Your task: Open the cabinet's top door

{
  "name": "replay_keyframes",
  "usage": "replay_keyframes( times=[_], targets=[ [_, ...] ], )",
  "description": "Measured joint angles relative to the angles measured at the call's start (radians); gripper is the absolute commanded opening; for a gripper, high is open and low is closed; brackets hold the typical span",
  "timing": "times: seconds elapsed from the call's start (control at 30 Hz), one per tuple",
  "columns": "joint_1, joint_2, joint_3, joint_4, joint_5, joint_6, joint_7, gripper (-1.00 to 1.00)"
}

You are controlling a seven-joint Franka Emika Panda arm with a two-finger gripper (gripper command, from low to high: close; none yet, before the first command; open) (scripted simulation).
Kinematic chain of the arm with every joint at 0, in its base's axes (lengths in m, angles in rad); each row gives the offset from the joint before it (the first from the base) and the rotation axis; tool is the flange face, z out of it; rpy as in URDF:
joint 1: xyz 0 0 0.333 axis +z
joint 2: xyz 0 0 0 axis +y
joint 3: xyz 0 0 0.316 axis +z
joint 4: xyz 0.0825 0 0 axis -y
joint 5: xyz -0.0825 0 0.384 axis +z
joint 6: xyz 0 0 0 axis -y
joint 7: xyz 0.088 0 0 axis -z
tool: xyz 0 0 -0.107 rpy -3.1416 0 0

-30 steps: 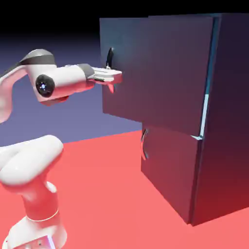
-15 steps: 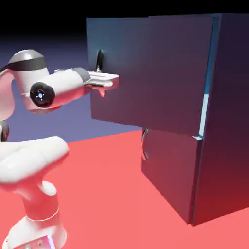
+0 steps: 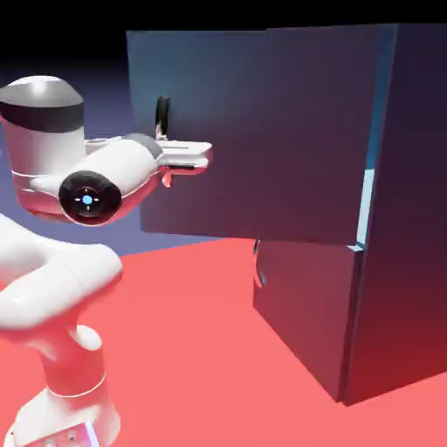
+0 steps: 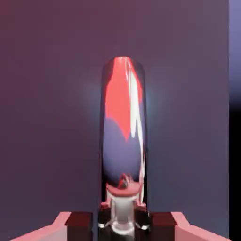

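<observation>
The tall slate-blue cabinet (image 3: 410, 218) stands at the exterior view's right. Its top door (image 3: 262, 131) is swung well out from the body, hinged on the right, and a pale strip of the inside (image 3: 368, 196) shows at the hinge side. The curved metallic handle (image 3: 162, 115) rises near the door's free left edge. My gripper (image 3: 171, 148) is shut on the handle's lower part. In the hand view the shiny handle (image 4: 122, 136) stands large and upright between my fingertips, with the gripper (image 4: 123, 221) closed around its base against the door panel (image 4: 47, 117).
The shorter lower door (image 3: 306, 306) is closed, its own handle (image 3: 259, 262) on its left edge. My white arm (image 3: 52, 288) rises from the red table (image 3: 201, 349) at the lower left, with the elbow close to the open door's edge.
The top door has swung further open, its free edge moving toward the exterior view's left. My gripper went left with the handle and the forearm turned more toward the camera.
</observation>
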Motion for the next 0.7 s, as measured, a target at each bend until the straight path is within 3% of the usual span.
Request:
replay_keyframes(
  times=[0.67,0.7],
  targets=[
    [0.490,0.724,-0.491,0.618,-0.381,-0.478,-0.394,-1.00],
    [0.497,0.732,-0.497,0.626,-0.383,-0.485,-0.400,1.00]
  ],
)
